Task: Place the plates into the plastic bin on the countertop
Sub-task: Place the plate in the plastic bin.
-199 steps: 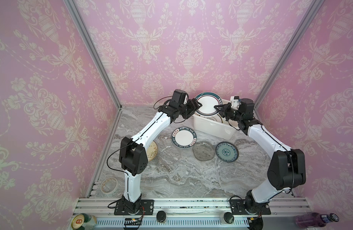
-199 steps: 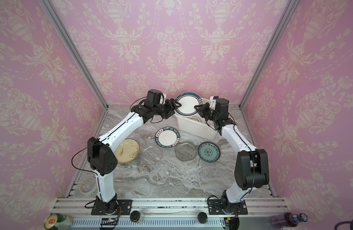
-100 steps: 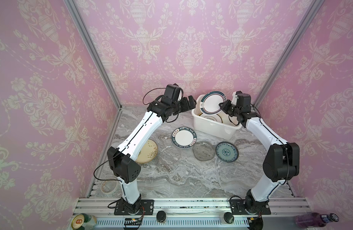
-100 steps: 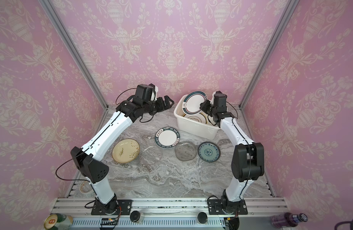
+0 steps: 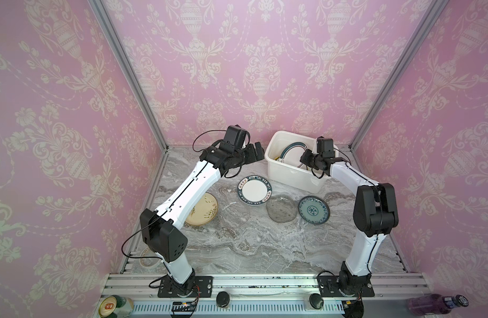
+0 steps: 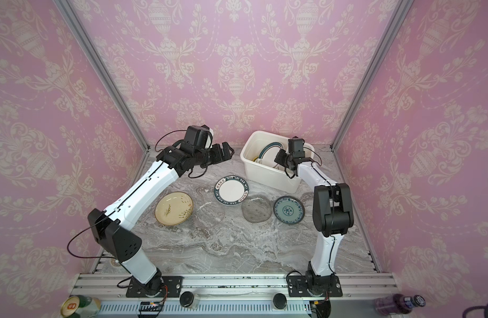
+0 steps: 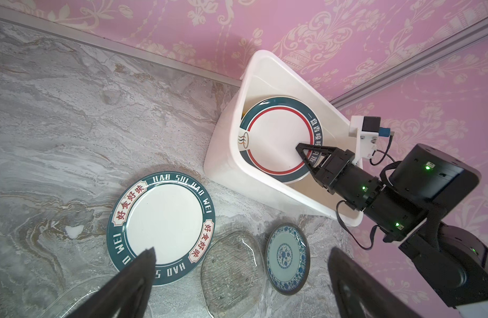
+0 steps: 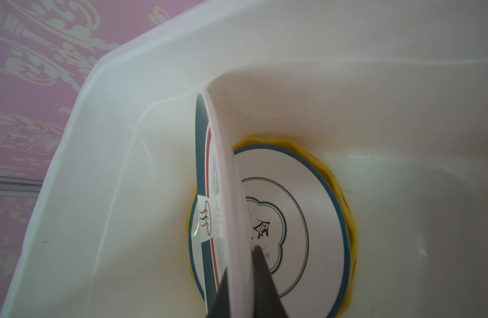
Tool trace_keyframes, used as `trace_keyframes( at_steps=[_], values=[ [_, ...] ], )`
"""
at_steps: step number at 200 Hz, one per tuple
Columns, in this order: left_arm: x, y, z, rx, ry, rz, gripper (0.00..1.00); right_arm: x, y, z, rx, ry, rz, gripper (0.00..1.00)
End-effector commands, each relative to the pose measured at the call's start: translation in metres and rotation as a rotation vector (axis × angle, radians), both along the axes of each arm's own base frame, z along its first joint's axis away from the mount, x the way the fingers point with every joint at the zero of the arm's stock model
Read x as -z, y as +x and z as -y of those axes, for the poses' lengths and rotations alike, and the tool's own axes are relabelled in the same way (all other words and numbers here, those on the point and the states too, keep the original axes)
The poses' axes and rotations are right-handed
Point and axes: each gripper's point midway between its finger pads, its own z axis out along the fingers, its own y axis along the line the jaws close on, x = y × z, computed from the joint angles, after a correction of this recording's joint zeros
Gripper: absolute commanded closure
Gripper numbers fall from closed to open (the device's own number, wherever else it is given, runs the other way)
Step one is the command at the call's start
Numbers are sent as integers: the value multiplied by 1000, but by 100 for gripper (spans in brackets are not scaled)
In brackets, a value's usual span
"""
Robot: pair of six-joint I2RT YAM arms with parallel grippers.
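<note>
The white plastic bin [image 5: 292,180] [image 7: 229,154] stands at the back right of the grey countertop [image 5: 264,247]. My right gripper [image 5: 303,159] [image 8: 241,261] is shut on a white plate with a dark rim [image 5: 291,154] [image 8: 220,165], held on edge inside the bin. Under it lie a teal-rimmed plate [image 8: 292,214] and a yellow one [image 8: 344,198]. My left gripper [image 5: 258,150] [image 7: 242,252] hangs open and empty, left of the bin. On the countertop lie a lettered dark-rimmed plate [image 5: 255,190], a grey one [image 5: 280,208], a teal patterned one [image 5: 313,209], a clear glass one [image 5: 233,214] and a cream one [image 5: 203,209].
A beige tape roll [image 5: 149,257] lies at the front left corner, partly behind the left arm. Pink walls close the back and both sides. A can [image 5: 113,305] and a purple bottle [image 5: 435,302] lie beyond the front rail.
The left gripper opened, let go of the dark-rimmed plate and drew back to the left. The right gripper lowered that plate from above the bin down into it.
</note>
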Motion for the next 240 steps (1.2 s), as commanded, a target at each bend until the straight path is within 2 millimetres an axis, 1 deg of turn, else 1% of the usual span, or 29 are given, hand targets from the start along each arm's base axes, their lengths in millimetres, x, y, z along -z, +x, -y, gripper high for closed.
trace_keyframes(
  at_steps=[1,22,55,83,110,140,159,180,204,223,240],
  values=[
    [-6,-5,-13,-40,10,6,1,-7,9,-7,-33,-36,31,100],
    [-5,-5,-13,-44,7,0,1,5,10,-9,-40,-33,7,100],
    [-2,-5,-15,-54,16,-14,1,21,10,-11,-48,-36,-28,94],
    [-1,-6,-18,-62,26,-17,1,29,7,-9,-45,-42,-49,84],
    [0,-7,-19,-64,30,-21,1,33,4,-6,-36,-57,-59,73],
    [3,-6,-19,-67,31,-28,1,36,1,-3,-29,-70,-73,67],
    [4,-7,-20,-69,32,-31,1,39,-2,0,-22,-87,-92,58],
    [6,-9,-27,-92,57,-32,1,39,-6,5,-7,-114,-108,49],
    [6,-12,-36,-111,78,-31,1,36,-8,8,-1,-136,-105,44],
    [10,-14,-41,-123,93,-43,1,35,-9,11,6,-151,-116,39],
    [15,-18,-51,-154,121,-62,1,29,-11,16,26,-172,-113,36]
  ],
)
